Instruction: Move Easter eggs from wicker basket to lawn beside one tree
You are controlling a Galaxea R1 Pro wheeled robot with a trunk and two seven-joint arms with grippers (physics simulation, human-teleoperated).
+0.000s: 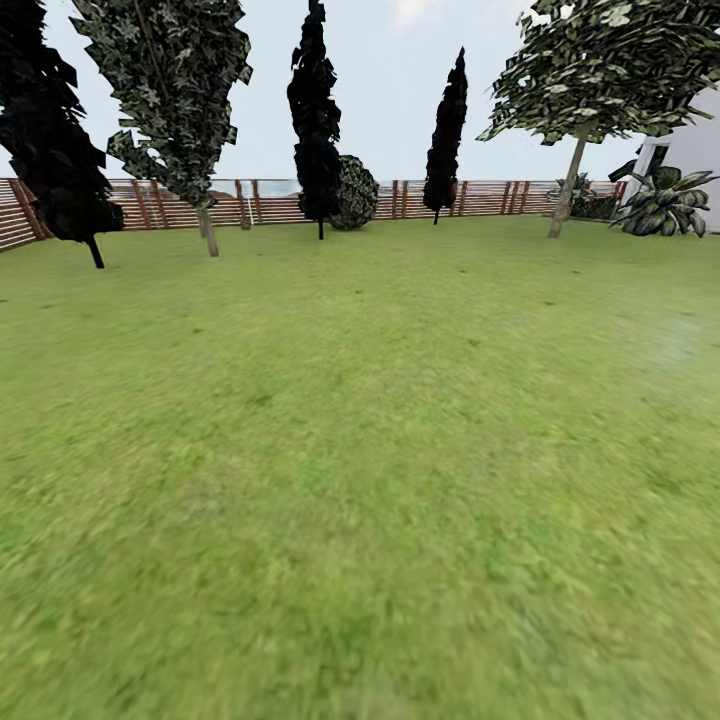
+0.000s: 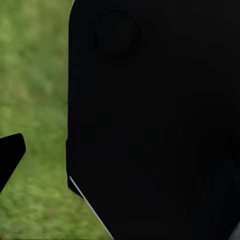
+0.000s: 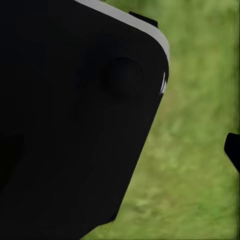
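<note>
Crossing lawn (image 1: 360,480) twd fence (image 1: 480,198); tool state L/R: can't tell. Risk: picking black-foliage tree (image 1: 316,110), not pale-trunk tree (image 1: 570,180), w/ basket unlocated.

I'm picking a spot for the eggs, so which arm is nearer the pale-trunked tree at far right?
Right, probably. The tree stands far across the lawn, ahead-right of the robot, on the right arm's side. Both arms hang over nearby grass, far from it.
</note>
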